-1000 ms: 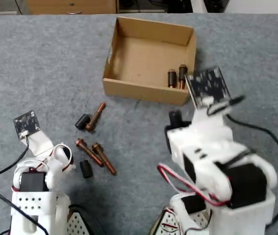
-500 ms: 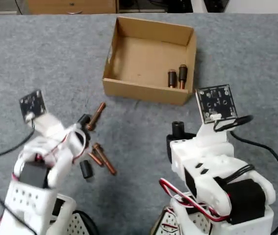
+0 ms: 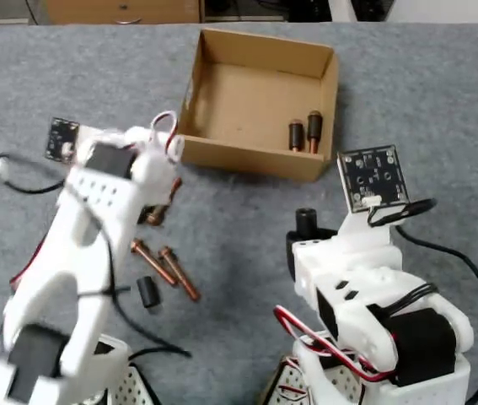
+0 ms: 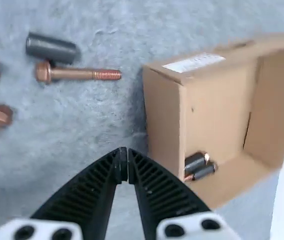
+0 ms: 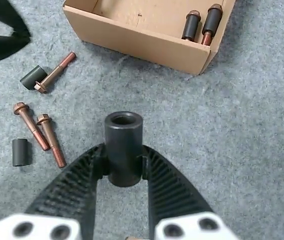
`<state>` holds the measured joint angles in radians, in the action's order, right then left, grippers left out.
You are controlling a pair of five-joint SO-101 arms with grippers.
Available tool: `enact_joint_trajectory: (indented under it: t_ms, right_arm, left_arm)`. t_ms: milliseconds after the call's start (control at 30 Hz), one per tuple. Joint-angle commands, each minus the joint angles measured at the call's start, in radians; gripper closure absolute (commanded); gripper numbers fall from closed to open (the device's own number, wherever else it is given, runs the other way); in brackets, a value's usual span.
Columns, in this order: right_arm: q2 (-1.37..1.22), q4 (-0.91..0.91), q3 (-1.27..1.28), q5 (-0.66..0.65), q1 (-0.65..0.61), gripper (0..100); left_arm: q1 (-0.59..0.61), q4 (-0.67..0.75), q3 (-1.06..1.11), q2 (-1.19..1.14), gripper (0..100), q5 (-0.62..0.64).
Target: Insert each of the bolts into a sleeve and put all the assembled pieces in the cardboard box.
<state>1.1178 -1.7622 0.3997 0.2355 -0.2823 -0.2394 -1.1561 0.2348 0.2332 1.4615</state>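
Black sleeve [image 5: 124, 131] clamped in R gripper [image 5: 123, 152]; L gripper [image 4: 123, 159] closed, empty.

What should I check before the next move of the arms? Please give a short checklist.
1. Sleeve gripped upright by right gripper: ok.
2. Loose bolt lies free on the table: ok.
3. Left gripper holds it: not ok, shut and empty.
4. Cardboard box open, with room inside: ok.
5. Sleeve bore clear all the way through: cannot tell.
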Motion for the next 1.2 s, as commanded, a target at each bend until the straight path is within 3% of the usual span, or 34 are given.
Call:
enact_joint_trajectory:
  t_ms: [0,267,467,633,967,1167]
  right_arm:
    - [-0.002,0.029,-0.001,0.002,0.013,99.7]
    - [-0.053,0.060,-0.005,0.005,0.015,99.7]
    - [-0.245,0.100,-0.111,0.008,0.022,99.7]
    - [-0.423,0.037,-0.288,0.009,0.104,99.7]
    - [-0.644,0.003,-0.547,0.009,0.117,99.7]
    - [-0.674,0.005,-0.587,0.009,0.119,99.7]
  left_arm:
    - [0.005,0.015,-0.121,-0.125,98,0.121]
    - [0.166,0.018,-0.267,-0.361,98,0.232]
    - [0.132,0.103,-0.273,-0.469,98,0.241]
    - [0.091,0.178,-0.302,-0.490,98,0.261]
    - [0.106,0.157,-0.292,-0.536,98,0.270]
    - [0.074,0.150,-0.348,-0.545,98,0.342]
